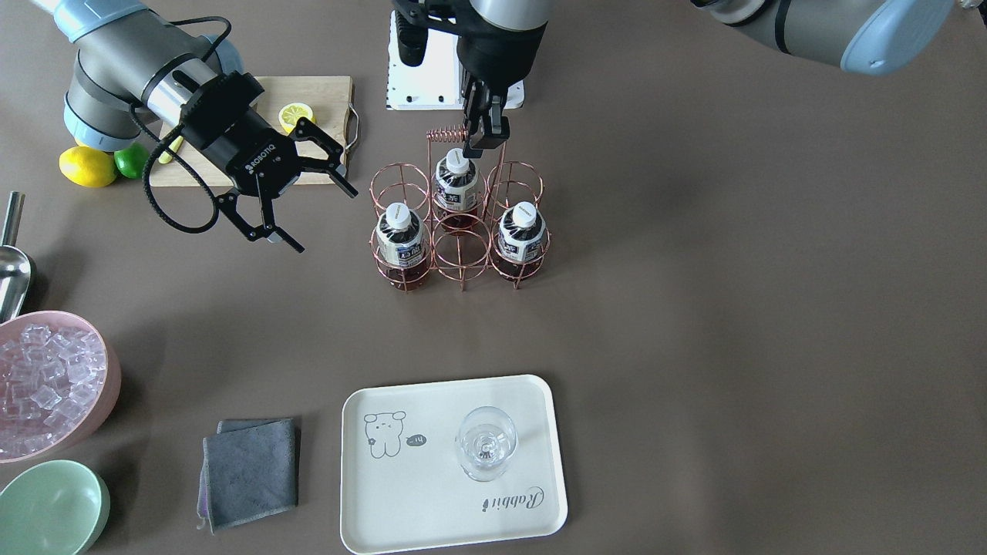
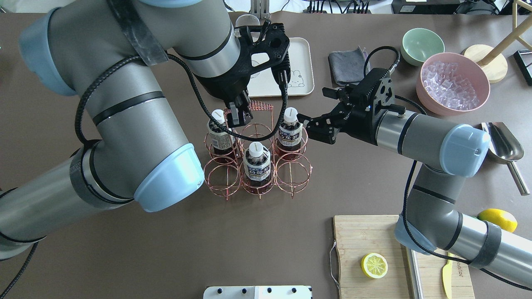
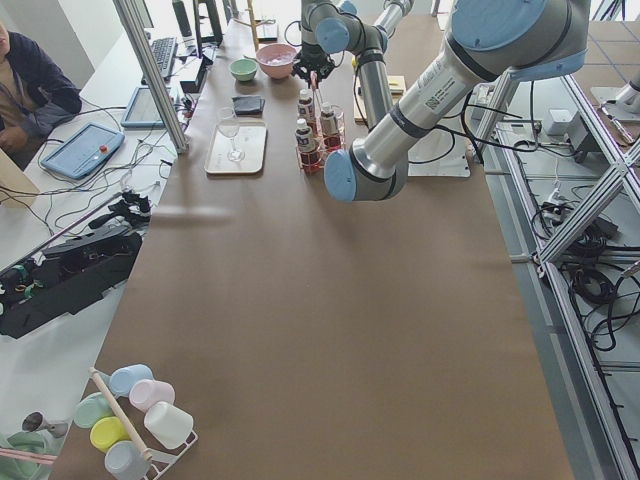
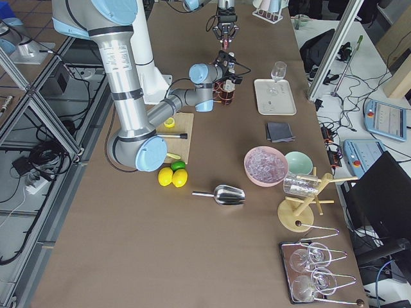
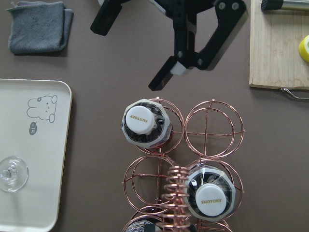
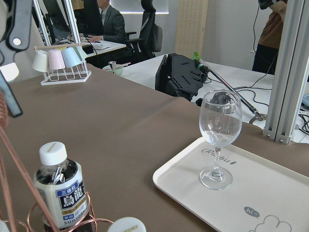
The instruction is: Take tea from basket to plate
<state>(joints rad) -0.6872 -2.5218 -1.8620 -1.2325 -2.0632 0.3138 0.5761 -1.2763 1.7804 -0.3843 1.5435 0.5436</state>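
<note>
Nearest lies the plate point(image 1: 432, 509), bearing a glass point(image 1: 486, 443). Three teas point(image 1: 399, 235) stand in the basket point(image 1: 463, 231). The right gripper point(image 1: 324, 220), spread wide and empty, is beside it; the left gripper point(image 1: 482, 145) is at its handle, grip unclear.

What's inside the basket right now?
The basket holds three tea bottles: one in the robot-side middle cell, two in the far row's end cells. The other three cells show empty. No cell is covered.

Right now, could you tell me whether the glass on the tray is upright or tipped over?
Upright: the glass stands on its foot on the tray, stem vertical, rim up.
</note>
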